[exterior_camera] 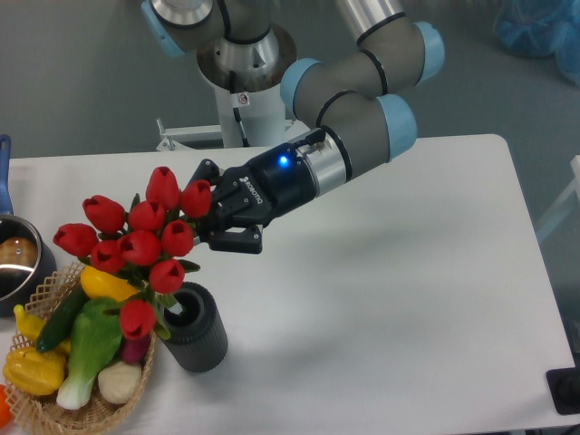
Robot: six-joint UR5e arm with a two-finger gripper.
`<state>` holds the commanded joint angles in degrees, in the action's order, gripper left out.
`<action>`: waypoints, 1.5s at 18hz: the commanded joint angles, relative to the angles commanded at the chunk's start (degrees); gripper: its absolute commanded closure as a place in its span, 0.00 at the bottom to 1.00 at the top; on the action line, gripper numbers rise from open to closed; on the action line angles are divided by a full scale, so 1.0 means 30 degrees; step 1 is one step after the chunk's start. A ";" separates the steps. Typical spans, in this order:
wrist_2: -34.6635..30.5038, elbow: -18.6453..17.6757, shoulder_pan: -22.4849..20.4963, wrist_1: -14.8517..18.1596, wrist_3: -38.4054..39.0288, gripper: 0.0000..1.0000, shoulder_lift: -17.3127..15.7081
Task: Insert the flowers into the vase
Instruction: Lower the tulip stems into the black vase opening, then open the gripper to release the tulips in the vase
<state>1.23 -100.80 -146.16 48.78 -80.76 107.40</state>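
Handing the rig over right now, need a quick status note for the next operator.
Gripper: shut on the flowers, holding them by the upper part of the bunch, heads tilted left.
Flowers: in the air above the vase, leaning over the vegetable basket. The stem ends sit at the vase mouth; I cannot tell how far in they are.
Vase: upright near the table's front left, right beside the basket.
Done: bunch picked up and brought to the vase.
Left: seat the stems fully, open the gripper, pull away without tipping the vase.
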 joint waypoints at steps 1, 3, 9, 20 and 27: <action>-0.0029 -0.0234 0.0000 0.0000 -0.0381 1.00 0.0058; -0.0059 -0.0645 0.0000 0.0029 -0.1085 1.00 0.0088; -0.0263 -0.1349 -0.0088 0.0000 -0.2406 1.00 0.0527; -0.1670 -0.2873 -0.0234 0.0000 -0.5073 1.00 0.1026; -0.2491 -0.2932 -0.0176 0.0000 -0.5102 0.93 0.1435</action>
<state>-6.24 -109.60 -146.69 48.78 -96.06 111.71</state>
